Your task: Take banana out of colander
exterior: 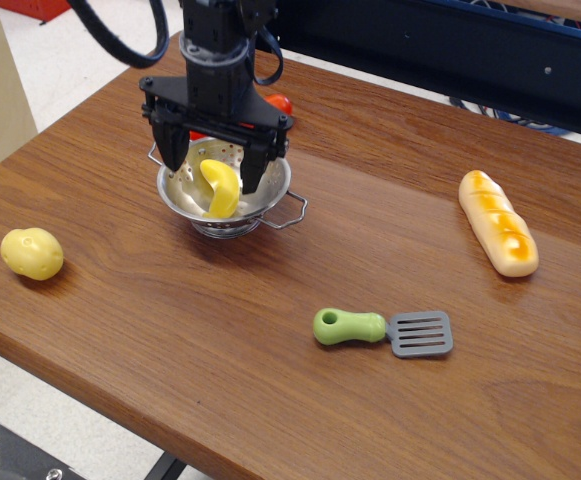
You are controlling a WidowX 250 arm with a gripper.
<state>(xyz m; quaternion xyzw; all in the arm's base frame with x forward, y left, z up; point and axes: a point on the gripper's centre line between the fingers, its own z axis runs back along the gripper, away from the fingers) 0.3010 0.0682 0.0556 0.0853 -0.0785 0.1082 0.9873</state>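
The bright yellow banana [219, 187] stands curved inside the shiny steel colander [270, 196] at the table's back left. My black gripper [213, 168] is open and reaches down into the colander. One finger is at the banana's left near the rim, the other at its right. The fingers straddle the banana's top without closing on it.
A pale yellow potato [32, 253] lies at the left front. A tan bread loaf [497, 236] lies at the right. A green-handled grey spatula [382, 330] lies in front of the colander. A red object [278, 103] peeks out behind the gripper.
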